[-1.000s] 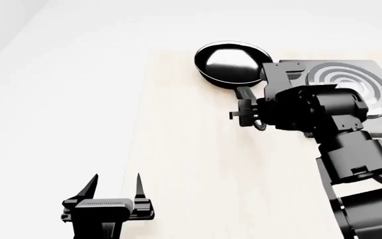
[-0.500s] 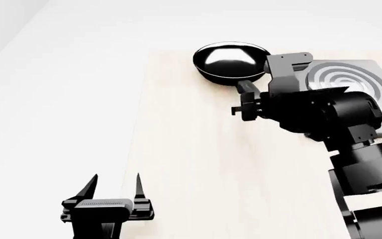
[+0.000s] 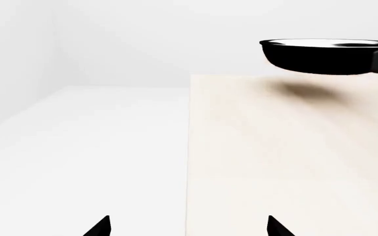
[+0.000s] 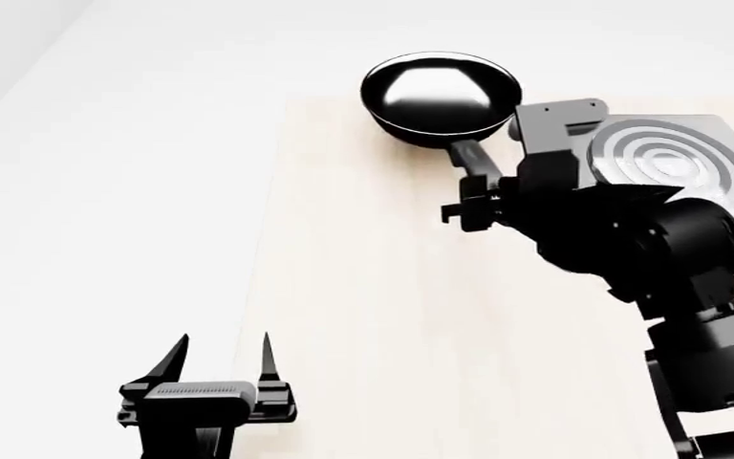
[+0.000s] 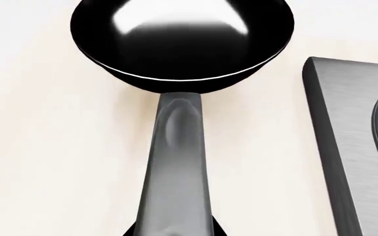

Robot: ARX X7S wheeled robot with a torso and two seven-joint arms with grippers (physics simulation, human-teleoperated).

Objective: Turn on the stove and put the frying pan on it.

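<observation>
The glossy black frying pan (image 4: pixel 440 97) hangs in the air above the light wooden table, its shadow under it in the left wrist view (image 3: pixel 324 55). My right gripper (image 4: pixel 472 196) is shut on the pan's long handle (image 5: pixel 177 162), which runs between the jaws toward the camera. The dark grey stove (image 4: pixel 673 167) with its ring burner lies just right of the pan, partly behind my right arm; its edge shows in the right wrist view (image 5: pixel 346 147). The knob is hidden. My left gripper (image 4: pixel 225 357) is open and empty near the front left.
The light wooden table (image 4: pixel 380 316) ends at a straight left edge, with a white floor (image 4: pixel 99 191) beyond. My right arm (image 4: pixel 660 268) covers the table's right side.
My right gripper has lifted the pan off the table; the pan has risen and moved slightly away, and the arm has shifted right and forward. The left arm has not moved.
</observation>
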